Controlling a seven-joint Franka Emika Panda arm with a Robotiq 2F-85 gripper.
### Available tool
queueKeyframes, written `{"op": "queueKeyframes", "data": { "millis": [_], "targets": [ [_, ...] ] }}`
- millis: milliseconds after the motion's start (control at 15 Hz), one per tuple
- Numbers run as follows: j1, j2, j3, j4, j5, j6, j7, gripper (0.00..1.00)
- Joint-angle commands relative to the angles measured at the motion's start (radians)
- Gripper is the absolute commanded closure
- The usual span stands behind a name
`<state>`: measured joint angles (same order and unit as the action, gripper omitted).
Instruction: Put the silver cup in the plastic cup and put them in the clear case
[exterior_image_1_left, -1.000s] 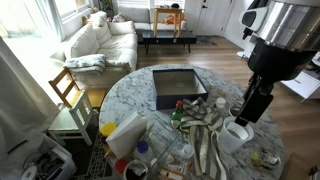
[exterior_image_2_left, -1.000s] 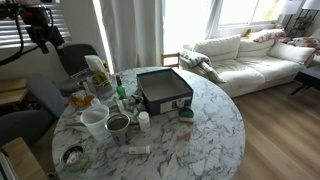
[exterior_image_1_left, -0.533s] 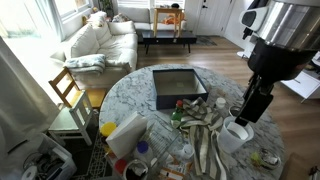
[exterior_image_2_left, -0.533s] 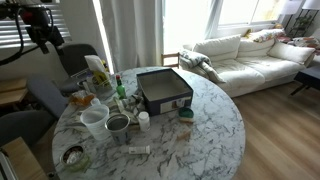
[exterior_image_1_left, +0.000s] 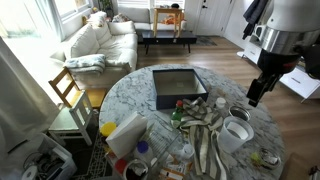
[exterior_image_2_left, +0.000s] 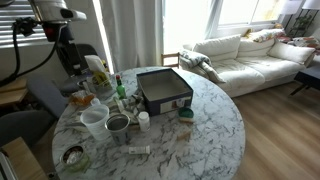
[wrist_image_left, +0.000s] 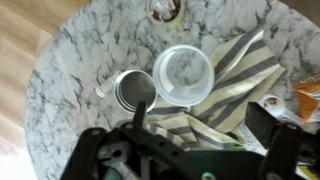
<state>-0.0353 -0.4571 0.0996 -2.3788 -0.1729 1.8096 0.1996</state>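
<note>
The silver cup (wrist_image_left: 132, 90) stands upright on the marble table, close beside the plastic cup (wrist_image_left: 182, 74), which is empty and upright. Both exterior views show the pair near the table edge: silver cup (exterior_image_1_left: 240, 113) (exterior_image_2_left: 118, 125), plastic cup (exterior_image_1_left: 233, 134) (exterior_image_2_left: 95, 122). The clear case (exterior_image_1_left: 178, 87) (exterior_image_2_left: 163, 90) lies open-topped and grey-bottomed at the table's middle. My gripper (wrist_image_left: 205, 130) (exterior_image_1_left: 254, 94) is open and empty, hanging above the cups.
A striped cloth (wrist_image_left: 232, 72) (exterior_image_1_left: 205, 132) lies beside the plastic cup. A white-and-yellow carton (exterior_image_1_left: 125, 133), bottles and small jars (exterior_image_2_left: 120, 95) crowd one side of the table. A small lidded dish (wrist_image_left: 166, 8) sits near the edge. Chairs (exterior_image_1_left: 68, 90) stand close to the table.
My arm has dipped and swung inward over the cups. The cups, cloth and case have not moved.
</note>
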Motion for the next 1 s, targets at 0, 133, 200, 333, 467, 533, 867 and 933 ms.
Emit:
{"op": "queueKeyframes", "data": {
  "millis": [0, 133, 200, 333, 467, 533, 867, 933],
  "targets": [
    [-0.087, -0.014, -0.065, -0.098, -0.085, 0.039, 0.089, 0.00],
    [-0.129, -0.002, -0.087, -0.119, -0.109, 0.028, 0.153, 0.00],
    [-0.096, 0.003, -0.085, -0.079, -0.084, 0.010, 0.086, 0.00],
    [-0.122, 0.006, -0.100, -0.099, -0.092, 0.010, 0.112, 0.00],
    [-0.124, 0.006, -0.098, -0.101, -0.092, 0.010, 0.126, 0.00],
    [-0.124, 0.006, -0.096, -0.101, -0.092, 0.010, 0.131, 0.00],
    [-0.155, 0.057, -0.119, -0.119, -0.098, 0.062, 0.181, 0.00],
    [-0.160, 0.073, -0.133, -0.127, -0.081, 0.096, 0.194, 0.00]
  ]
}}
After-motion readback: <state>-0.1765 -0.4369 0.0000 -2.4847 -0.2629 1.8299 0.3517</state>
